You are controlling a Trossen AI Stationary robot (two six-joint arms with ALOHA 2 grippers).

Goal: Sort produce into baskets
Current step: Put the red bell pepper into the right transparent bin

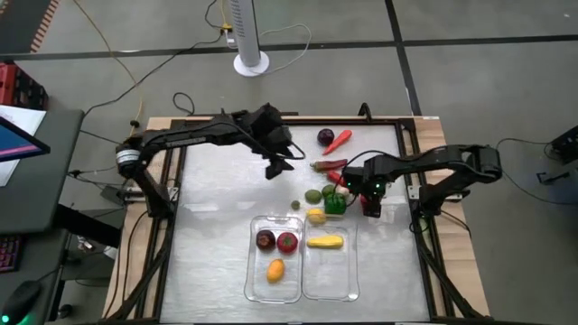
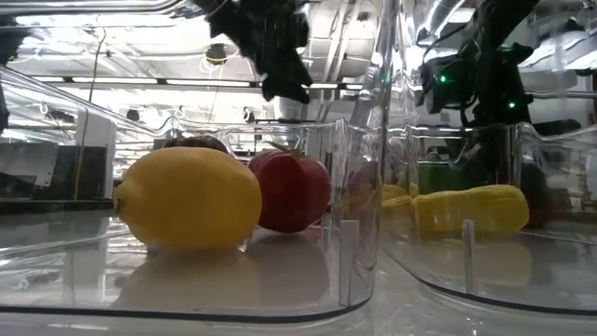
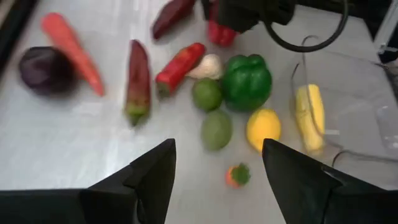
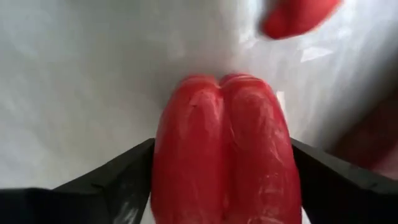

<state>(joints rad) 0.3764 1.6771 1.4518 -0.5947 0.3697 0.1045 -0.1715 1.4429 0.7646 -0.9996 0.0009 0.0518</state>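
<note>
Right end effector (image 4: pixel 221 180) closing around glossy, lobed red pepper (image 4: pixel 224 149)

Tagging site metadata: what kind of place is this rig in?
Likely a robotics lab or workshop: bare concrete floor with loose cables, a floor fan, and a monitor beside the table.

Table (image 1: pixel 208 226) — baskets (image 1: pixel 302 257), loose produce (image 1: pixel 330 167)

The left gripper (image 1: pixel 280 165) is held spread above the table's far-middle part; the right gripper (image 1: pixel 371 204) is closing, arm stretched inward.
</note>
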